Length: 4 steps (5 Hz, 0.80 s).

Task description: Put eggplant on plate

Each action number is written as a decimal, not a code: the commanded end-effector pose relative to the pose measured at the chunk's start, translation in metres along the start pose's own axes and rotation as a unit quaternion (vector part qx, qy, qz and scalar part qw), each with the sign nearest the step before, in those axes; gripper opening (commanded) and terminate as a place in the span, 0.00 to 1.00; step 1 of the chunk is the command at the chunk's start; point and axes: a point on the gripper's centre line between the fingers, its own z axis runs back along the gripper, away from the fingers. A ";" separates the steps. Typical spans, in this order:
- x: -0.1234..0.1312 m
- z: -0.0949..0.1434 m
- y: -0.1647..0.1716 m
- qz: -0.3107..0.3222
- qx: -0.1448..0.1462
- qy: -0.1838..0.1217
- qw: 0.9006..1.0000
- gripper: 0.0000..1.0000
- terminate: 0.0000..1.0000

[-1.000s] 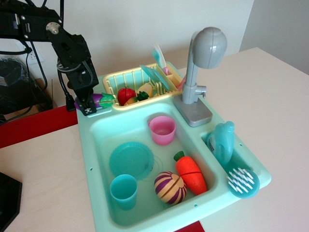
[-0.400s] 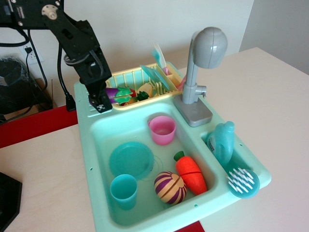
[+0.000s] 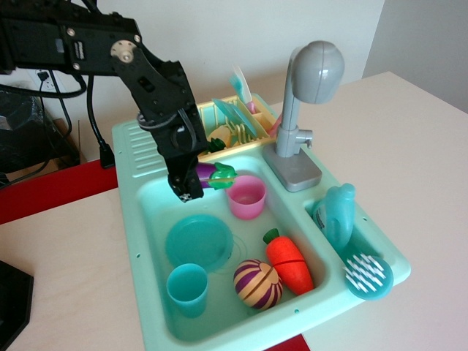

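Observation:
My gripper (image 3: 191,178) is shut on the purple eggplant (image 3: 214,174), whose green cap points right. It holds the eggplant in the air over the back of the sink basin, just left of the pink cup (image 3: 246,197). The round teal plate (image 3: 199,242) lies flat on the basin floor, below and slightly in front of the gripper. The black arm reaches in from the upper left.
A teal cup (image 3: 187,289), a striped purple-and-tan onion (image 3: 257,284) and an orange carrot (image 3: 289,262) sit in the basin front. A yellow dish rack (image 3: 227,131) with toys stands at the back. A grey faucet (image 3: 303,110) rises at the right.
My gripper has carried the eggplant from the sink's back left ledge rightward and forward, and now holds it over the basin near the pink cup.

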 end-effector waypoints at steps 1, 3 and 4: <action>0.013 -0.016 -0.011 -0.014 0.001 -0.004 1.000 0.00 0.00; 0.008 -0.049 -0.021 -0.025 0.009 0.024 0.999 0.00 0.00; 0.004 -0.056 -0.019 -0.023 0.005 0.035 0.999 0.00 0.00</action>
